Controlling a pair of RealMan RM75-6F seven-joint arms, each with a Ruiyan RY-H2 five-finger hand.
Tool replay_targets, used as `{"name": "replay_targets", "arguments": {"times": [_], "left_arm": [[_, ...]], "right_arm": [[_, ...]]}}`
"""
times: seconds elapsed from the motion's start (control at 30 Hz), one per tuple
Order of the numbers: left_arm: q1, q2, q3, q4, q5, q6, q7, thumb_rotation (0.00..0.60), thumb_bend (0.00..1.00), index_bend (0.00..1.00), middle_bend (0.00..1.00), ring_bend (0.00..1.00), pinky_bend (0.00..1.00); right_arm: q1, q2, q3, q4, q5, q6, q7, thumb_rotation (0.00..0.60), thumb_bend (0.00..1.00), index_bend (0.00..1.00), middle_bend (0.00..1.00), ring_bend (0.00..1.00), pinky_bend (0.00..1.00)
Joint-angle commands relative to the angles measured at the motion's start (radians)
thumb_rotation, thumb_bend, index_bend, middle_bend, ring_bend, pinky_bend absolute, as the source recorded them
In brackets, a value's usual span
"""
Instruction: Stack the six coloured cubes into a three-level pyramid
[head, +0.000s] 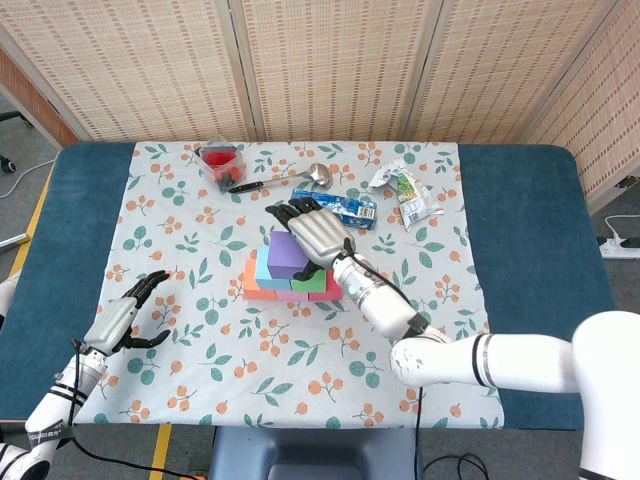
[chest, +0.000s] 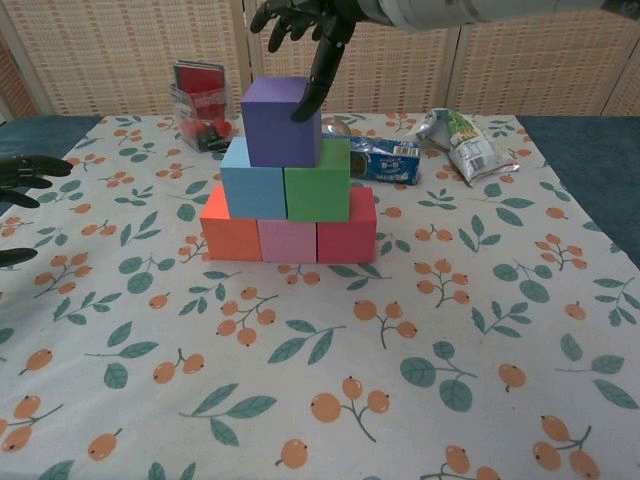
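Note:
The cubes stand as a pyramid on the floral cloth. An orange cube, a pink cube and a red cube form the bottom row. A light blue cube and a green cube sit on them, and a purple cube tops the stack. My right hand hovers over the purple cube with fingers spread, one fingertip near its upper right edge. My left hand rests open at the table's left side, far from the stack.
Behind the stack lie a blue snack packet, a crumpled green-and-white wrapper and a metal spoon. A clear box with red contents stands at the back left. The blue table shows beyond the cloth on both sides.

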Motion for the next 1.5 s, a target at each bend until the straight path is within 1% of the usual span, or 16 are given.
{"name": "replay_targets", "arguments": {"times": [0.03, 0.17, 0.3, 0.43, 0.57, 0.7, 0.8, 0.87, 1.2, 1.4, 1.5], "left_arm": [[-0.008, 0.003, -0.005, -0.004, 0.009, 0.006, 0.020, 0.600, 0.31, 0.03, 0.00, 0.00, 0.13], [-0.021, -0.003, -0.016, -0.019, 0.028, 0.024, 0.040, 0.600, 0.31, 0.06, 0.00, 0.00, 0.13], [-0.049, -0.006, -0.019, -0.033, 0.037, -0.003, 0.052, 0.600, 0.31, 0.08, 0.00, 0.00, 0.13], [-0.078, -0.015, -0.024, -0.039, 0.005, -0.062, 0.090, 0.600, 0.31, 0.08, 0.00, 0.00, 0.13], [-0.102, -0.038, -0.030, -0.022, -0.056, -0.133, 0.128, 0.600, 0.31, 0.08, 0.00, 0.00, 0.12], [-0.116, -0.063, -0.033, -0.002, -0.096, -0.171, 0.170, 0.600, 0.31, 0.08, 0.00, 0.00, 0.11], [-0.113, -0.074, -0.039, -0.011, -0.102, -0.157, 0.176, 0.600, 0.31, 0.08, 0.00, 0.00, 0.11], [-0.113, -0.075, -0.044, -0.020, -0.095, -0.145, 0.167, 0.600, 0.31, 0.08, 0.00, 0.00, 0.10], [-0.154, -0.097, -0.077, -0.031, -0.107, -0.159, 0.194, 0.600, 0.31, 0.07, 0.00, 0.00, 0.07], [-0.163, -0.106, -0.077, -0.030, -0.104, -0.163, 0.206, 0.600, 0.31, 0.06, 0.00, 0.00, 0.04], [-0.180, -0.127, -0.071, -0.028, -0.088, -0.173, 0.228, 0.600, 0.31, 0.04, 0.00, 0.00, 0.02]], "right_arm": [[-0.089, 0.100, -0.001, -0.083, -0.053, 0.019, 0.073, 0.600, 0.00, 0.00, 0.08, 0.00, 0.00], [-0.195, 0.164, -0.017, -0.088, -0.110, 0.004, 0.185, 0.600, 0.00, 0.00, 0.08, 0.00, 0.00], [-0.278, 0.164, -0.039, -0.030, -0.183, -0.051, 0.290, 0.600, 0.00, 0.00, 0.08, 0.00, 0.00], [-0.326, 0.118, -0.058, 0.067, -0.257, -0.118, 0.370, 0.600, 0.00, 0.00, 0.08, 0.00, 0.00], [-0.345, 0.048, -0.076, 0.181, -0.314, -0.167, 0.408, 0.600, 0.00, 0.00, 0.08, 0.00, 0.00], [-0.351, -0.024, -0.081, 0.283, -0.362, -0.201, 0.433, 0.600, 0.00, 0.00, 0.08, 0.00, 0.00], [-0.352, -0.068, -0.072, 0.336, -0.394, -0.214, 0.456, 0.600, 0.00, 0.00, 0.08, 0.00, 0.00], [-0.348, -0.101, -0.056, 0.371, -0.414, -0.223, 0.478, 0.600, 0.00, 0.00, 0.08, 0.00, 0.00], [-0.295, -0.242, 0.023, 0.533, -0.482, -0.275, 0.561, 0.600, 0.00, 0.00, 0.08, 0.00, 0.00], [-0.282, -0.263, 0.045, 0.562, -0.497, -0.288, 0.586, 0.600, 0.00, 0.00, 0.08, 0.00, 0.00], [-0.272, -0.271, 0.062, 0.585, -0.507, -0.304, 0.606, 0.600, 0.00, 0.00, 0.08, 0.00, 0.00]]}}
